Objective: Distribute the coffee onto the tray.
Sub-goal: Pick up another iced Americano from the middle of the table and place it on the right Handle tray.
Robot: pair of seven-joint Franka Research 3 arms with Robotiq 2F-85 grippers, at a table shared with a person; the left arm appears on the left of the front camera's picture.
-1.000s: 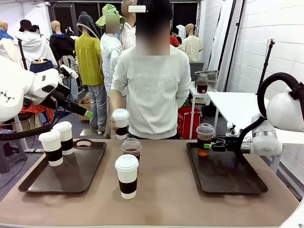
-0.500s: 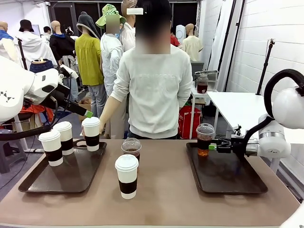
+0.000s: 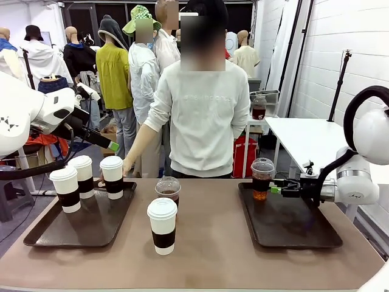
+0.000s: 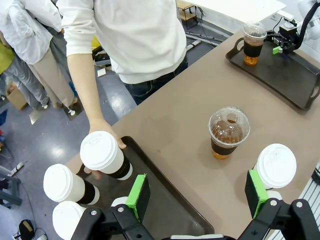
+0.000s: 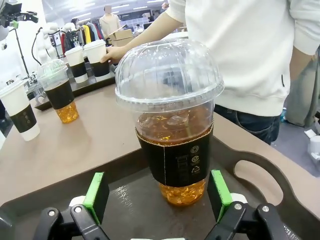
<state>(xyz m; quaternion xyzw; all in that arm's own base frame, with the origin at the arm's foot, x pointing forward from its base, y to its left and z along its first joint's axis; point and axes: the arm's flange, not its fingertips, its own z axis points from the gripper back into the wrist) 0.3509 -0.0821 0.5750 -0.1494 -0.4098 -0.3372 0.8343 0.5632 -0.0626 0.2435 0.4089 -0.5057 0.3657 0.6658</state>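
Note:
Three white paper cups of coffee stand on the left tray; a person's hand holds the rightmost one, seen from above as the cup. A dome-lidded cup and another paper cup stand on the table between the trays. A second dome-lidded cup stands upright on the right tray. My right gripper is open just right of it, and that cup stands free in front of the green pads. My left gripper hangs open above the left tray, holding nothing.
The person stands at the far edge of the table, one arm reaching to the left tray. Most of the right tray in front of its cup is bare. Bare tabletop lies in front of the middle cups. A small table with a lidded cup stands far behind.
The person brought a paper cup down onto the left tray beside the other two. My right gripper backed off to the right, away from the dome-lidded cup on the right tray.

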